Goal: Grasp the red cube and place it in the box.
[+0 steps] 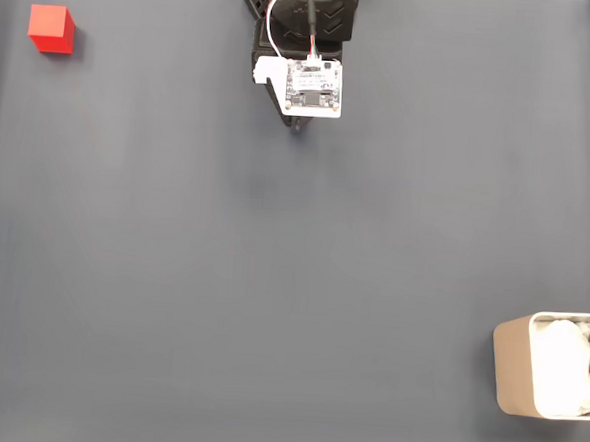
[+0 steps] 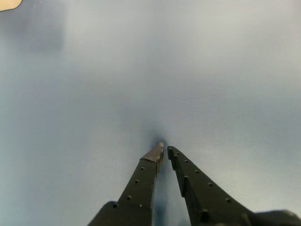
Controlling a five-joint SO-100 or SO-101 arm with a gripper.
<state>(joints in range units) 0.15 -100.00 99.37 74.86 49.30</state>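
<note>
In the fixed view the red cube lies at the top left of the dark mat. The box, beige with white padding inside, sits at the bottom right, partly cut by the frame edge. The arm hangs at the top centre, folded near its base; its gripper is mostly hidden under the white camera board, far from both cube and box. The wrist view shows the gripper with its two black fingers nearly touching at the tips, holding nothing, over bare mat. A beige corner of the box peeks in at the top left.
The dark grey mat covers most of the table. A pale strip of table edge runs along the top of the fixed view. The arm's black base stands at the top centre.
</note>
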